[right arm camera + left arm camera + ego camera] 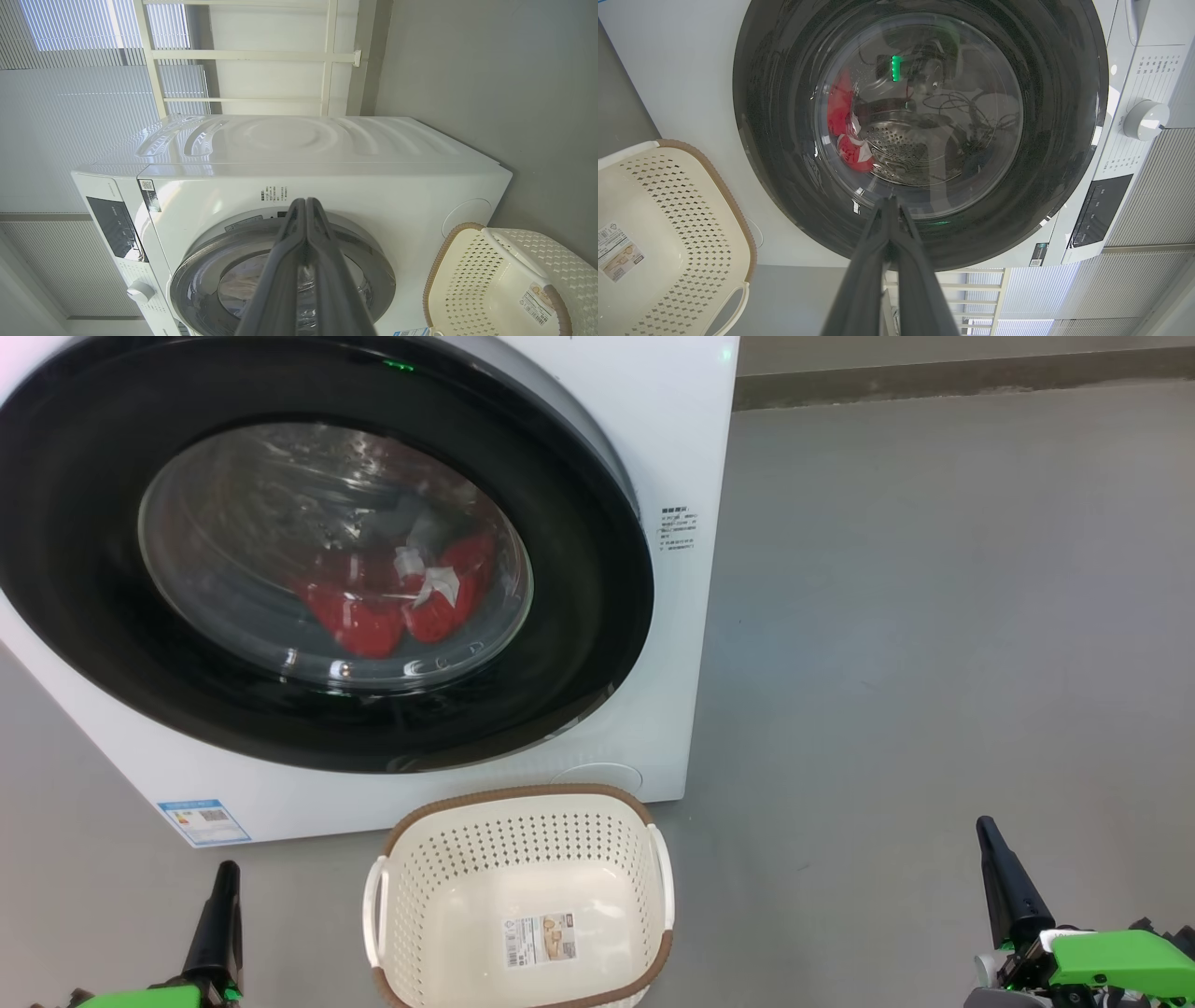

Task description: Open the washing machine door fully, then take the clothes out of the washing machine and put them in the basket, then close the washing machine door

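While the washing machine door (317, 560) sits shut on the red clothes (373, 616), the left end effector (227, 870) and right end effector (986, 828) hang low, fingers closed, empty. Opening looks first: reach the door's edge and pull. The basket (523, 795) sits empty in front.
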